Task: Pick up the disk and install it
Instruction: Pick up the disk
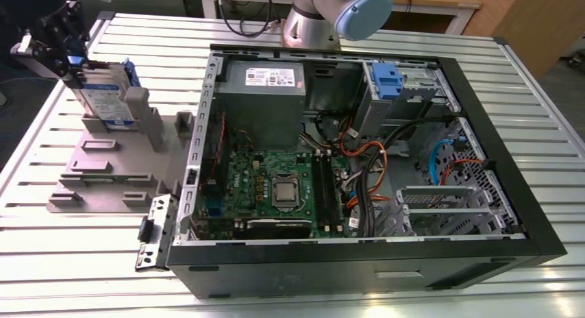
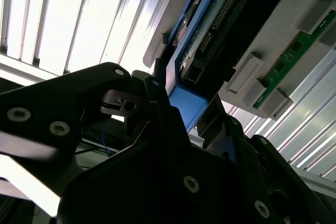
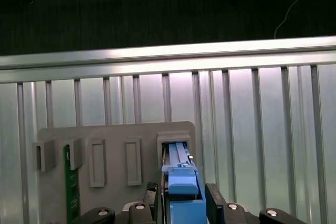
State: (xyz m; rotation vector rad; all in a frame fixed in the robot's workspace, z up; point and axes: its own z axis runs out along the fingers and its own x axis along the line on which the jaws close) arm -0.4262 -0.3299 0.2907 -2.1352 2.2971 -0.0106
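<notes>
Gripper (image 3: 185,202) looks clamped on the blue-railed top edge of the disk (image 1: 103,99), which stands upright in a slot of the grey fixture (image 1: 101,177). A green memory stick (image 3: 72,192) sits a few slots over. The open PC case (image 1: 539,215) is just beside it on the slatted table (image 1: 73,263). The disk's label print is too small to read.

Your arm (image 1: 347,13): grey joint with blue cap shows at exterior view's top centre. Your gripper (image 1: 62,54) sits at exterior view's upper left, pointing down. In both wrist views black fingers (image 3: 214,202) flank disk (image 1: 105,99) edge-on — closed in against its blue rail, one each side.
</notes>
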